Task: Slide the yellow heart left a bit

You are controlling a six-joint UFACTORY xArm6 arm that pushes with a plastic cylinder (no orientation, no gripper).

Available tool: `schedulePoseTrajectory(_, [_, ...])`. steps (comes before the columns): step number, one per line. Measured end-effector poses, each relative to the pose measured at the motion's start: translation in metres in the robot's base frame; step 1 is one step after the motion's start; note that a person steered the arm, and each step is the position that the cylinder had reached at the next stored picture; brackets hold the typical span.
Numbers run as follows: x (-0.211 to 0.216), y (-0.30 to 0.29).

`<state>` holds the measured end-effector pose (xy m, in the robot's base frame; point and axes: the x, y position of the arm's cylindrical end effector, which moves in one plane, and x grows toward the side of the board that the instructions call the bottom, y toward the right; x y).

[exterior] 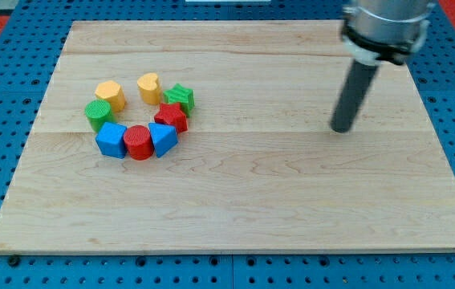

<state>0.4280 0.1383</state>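
Cluster sitting well to the view's left of my tip (341, 128), on the pale wooden board (251, 201). Nearest the bottom: blue cube (111, 140), red cylinder (139, 142), blue wedge (163, 138). Behind: red star (171, 116), green cylinder (97, 113). Farthest: green star (180, 98), yellow hexagon (110, 94), yellow plastic heart (148, 87). No jaws, just a plain rod touching nothing.

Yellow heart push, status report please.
My tip far to the view's right of cluster. Yellow heart untouched. Green star sits right beside it.
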Motion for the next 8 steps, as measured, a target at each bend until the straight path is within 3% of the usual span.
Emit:
schedulePoseTrajectory(3, [-0.063, -0.154])
schedulePoseTrajectory(4, [-0.094, -0.16])
schedulePoseTrajectory(5, [-0.096, -0.21])
schedulePoseTrajectory(8, [-0.096, -0.255])
